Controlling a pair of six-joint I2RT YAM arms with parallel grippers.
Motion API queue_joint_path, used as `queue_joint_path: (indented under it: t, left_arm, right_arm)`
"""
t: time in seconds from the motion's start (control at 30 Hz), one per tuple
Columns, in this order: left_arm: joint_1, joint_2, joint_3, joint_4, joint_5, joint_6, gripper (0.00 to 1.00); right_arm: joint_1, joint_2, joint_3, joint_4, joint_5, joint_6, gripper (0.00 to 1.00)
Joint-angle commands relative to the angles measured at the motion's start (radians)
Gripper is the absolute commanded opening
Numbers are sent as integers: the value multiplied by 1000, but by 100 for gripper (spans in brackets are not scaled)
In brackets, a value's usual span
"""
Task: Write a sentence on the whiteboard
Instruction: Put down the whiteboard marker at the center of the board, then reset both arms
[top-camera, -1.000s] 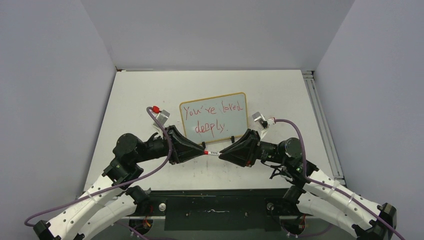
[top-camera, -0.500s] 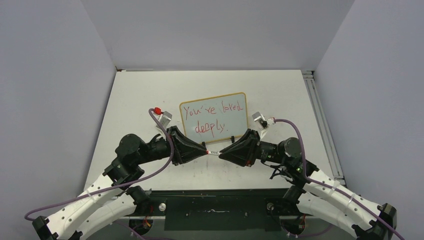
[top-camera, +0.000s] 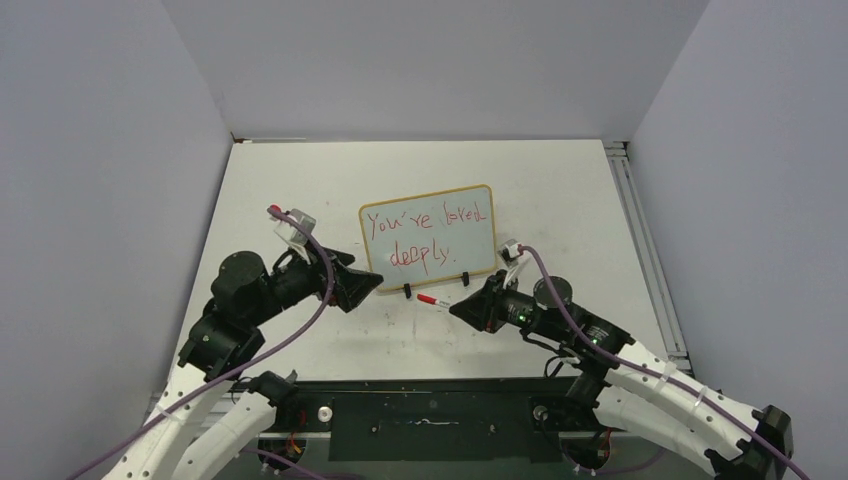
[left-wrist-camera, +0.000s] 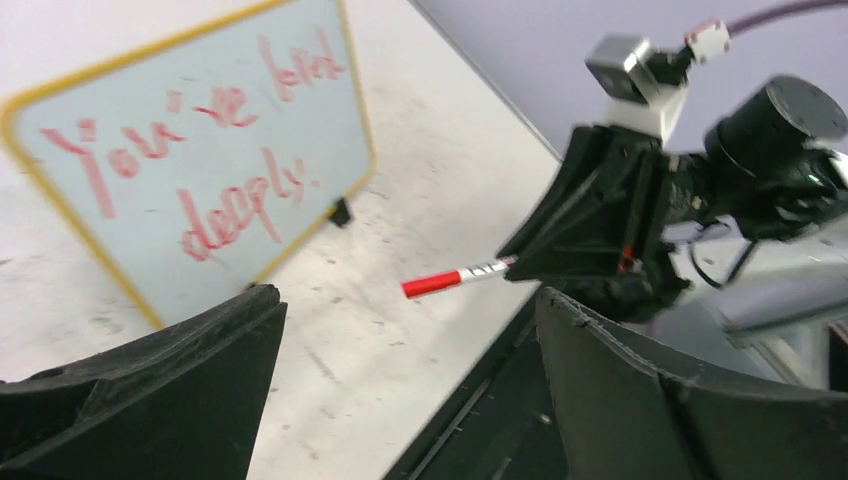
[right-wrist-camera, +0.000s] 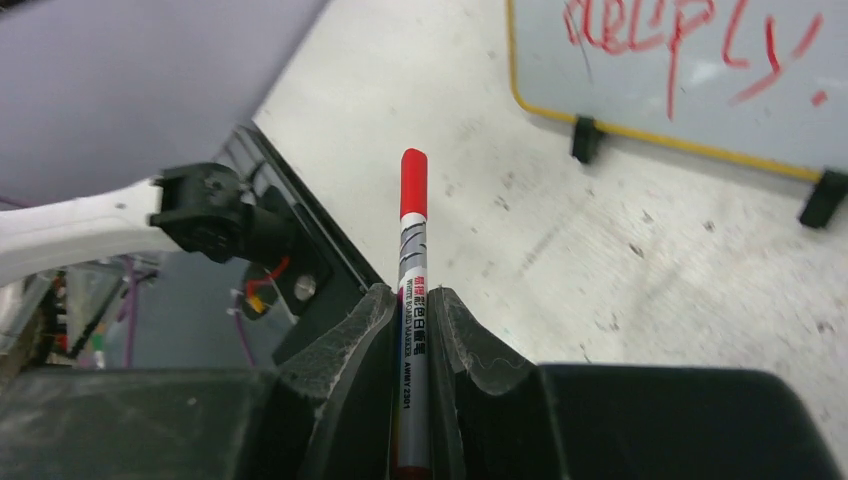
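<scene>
The whiteboard (top-camera: 478, 248) stands mid-table on two black feet, tan-framed, with the sentence (top-camera: 425, 236) in red, "You're loved deeply", over two lines. My right gripper (top-camera: 455, 306) is in front of the board, shut on a red-capped marker (top-camera: 432, 299) that points left. In the right wrist view the marker (right-wrist-camera: 413, 225) sticks out between the closed fingers (right-wrist-camera: 350, 340), below the whiteboard (right-wrist-camera: 700, 95). My left gripper (top-camera: 376, 281) is open and holds nothing, left of the marker's cap. The left wrist view shows its wide gap (left-wrist-camera: 405, 325), the marker (left-wrist-camera: 455, 280) and the sentence (left-wrist-camera: 200, 160).
A black base plate (top-camera: 430, 410) runs along the table's near edge under both arms. A metal rail (top-camera: 645, 250) lines the table's right side. Grey walls close in the left, back and right. The white tabletop (top-camera: 300, 180) bears faint scuff marks.
My left gripper has opened, let go of the marker's cap end and drawn back to the left. My right gripper, still holding the marker, has come down toward the table.
</scene>
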Motion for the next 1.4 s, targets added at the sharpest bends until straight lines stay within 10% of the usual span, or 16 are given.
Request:
queue_joint_path:
  t: [0.0,0.2,0.47,1.0,1.37]
  left_arm:
    - [71,-37,40,-118,-192,156,95]
    - [80,-71,-63,-146,-514,212,95]
    - [102,-65,-114,-150,-585,206,97]
    - [196,-17,-109,-173,-592,180,96]
    - [225,-61,-66,-212,-844,118,96]
  right_arm:
    - [-2,57,-63,-85,67,-38,5]
    - [-4,197,-126,-4,0,-28,5]
    - [-9,344,-128,-24,56,-36,18]
    - [-14,315,-37,-197,382,-52,99]
    - [-369,160,88,-351,483,-147,90]
